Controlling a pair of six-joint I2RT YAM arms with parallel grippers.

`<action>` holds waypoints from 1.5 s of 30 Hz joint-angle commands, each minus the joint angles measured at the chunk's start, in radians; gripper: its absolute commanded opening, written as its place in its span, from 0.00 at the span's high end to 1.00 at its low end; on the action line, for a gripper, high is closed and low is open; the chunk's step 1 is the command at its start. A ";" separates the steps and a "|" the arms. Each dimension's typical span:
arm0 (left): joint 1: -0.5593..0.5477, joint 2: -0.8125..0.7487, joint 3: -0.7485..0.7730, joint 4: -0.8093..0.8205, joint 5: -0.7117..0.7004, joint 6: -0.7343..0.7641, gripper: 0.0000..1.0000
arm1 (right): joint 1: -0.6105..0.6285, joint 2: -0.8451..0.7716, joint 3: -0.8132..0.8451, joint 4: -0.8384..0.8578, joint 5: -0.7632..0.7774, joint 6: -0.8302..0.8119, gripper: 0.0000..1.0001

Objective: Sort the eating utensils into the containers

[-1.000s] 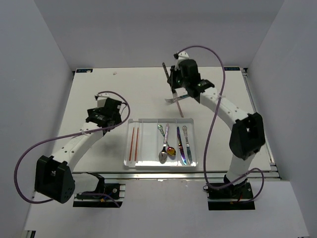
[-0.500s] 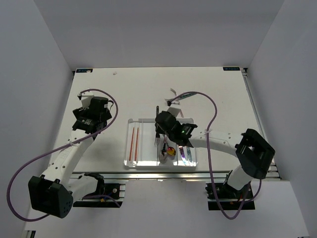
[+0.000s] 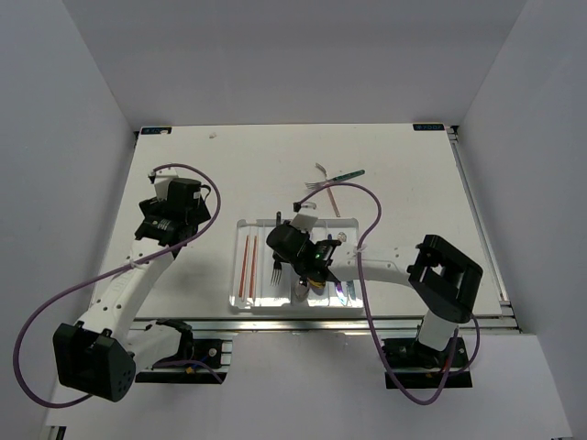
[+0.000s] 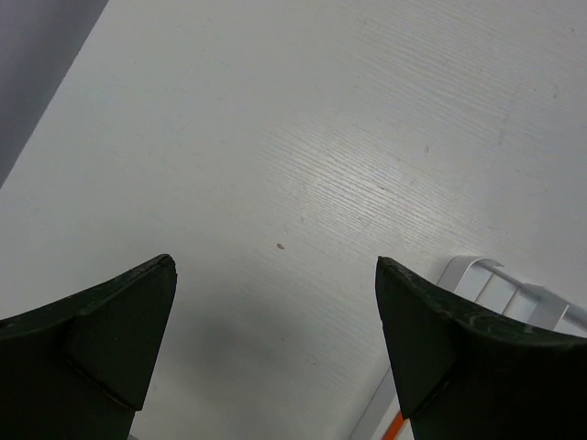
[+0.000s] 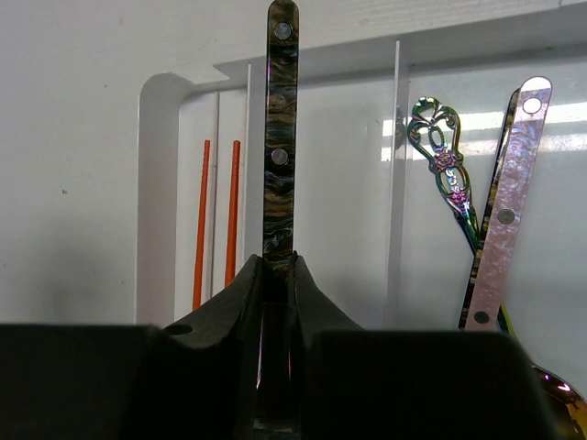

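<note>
A fork [image 5: 281, 137] is clamped by the right claw [image 5: 278, 266] above the tray [image 5: 154, 183]; the left claw [image 4: 275, 275] is held wide open over the counter [image 4: 321, 137], gripping nothing.

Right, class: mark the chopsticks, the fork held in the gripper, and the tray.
chopsticks [image 5: 202, 220]: right wrist view, shaft of one stick.
fork [image 5: 281, 137]: right wrist view, middle of its marbled handle.
tray [image 5: 156, 183]: right wrist view, outer wall beside the chopsticks.

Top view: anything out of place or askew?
Only the teal-handled utensil and a fork, loose and askew on the table beyond the tray, not yet sorted. Nothing looks spilled or damaged.
</note>
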 commanded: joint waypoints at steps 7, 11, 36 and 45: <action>0.001 -0.003 -0.004 0.021 0.037 0.018 0.02 | 0.010 0.032 0.008 0.045 0.002 0.041 1.00; 0.001 -0.001 -0.004 0.021 0.042 0.018 0.02 | 0.022 0.046 0.002 0.041 -0.004 0.052 1.00; 0.001 0.008 -0.010 0.027 0.074 0.028 0.02 | 0.047 0.060 0.000 0.033 0.005 0.061 0.41; 0.001 0.003 -0.010 0.024 0.058 0.027 0.02 | -0.008 -0.096 -0.002 0.096 -0.028 -0.194 0.34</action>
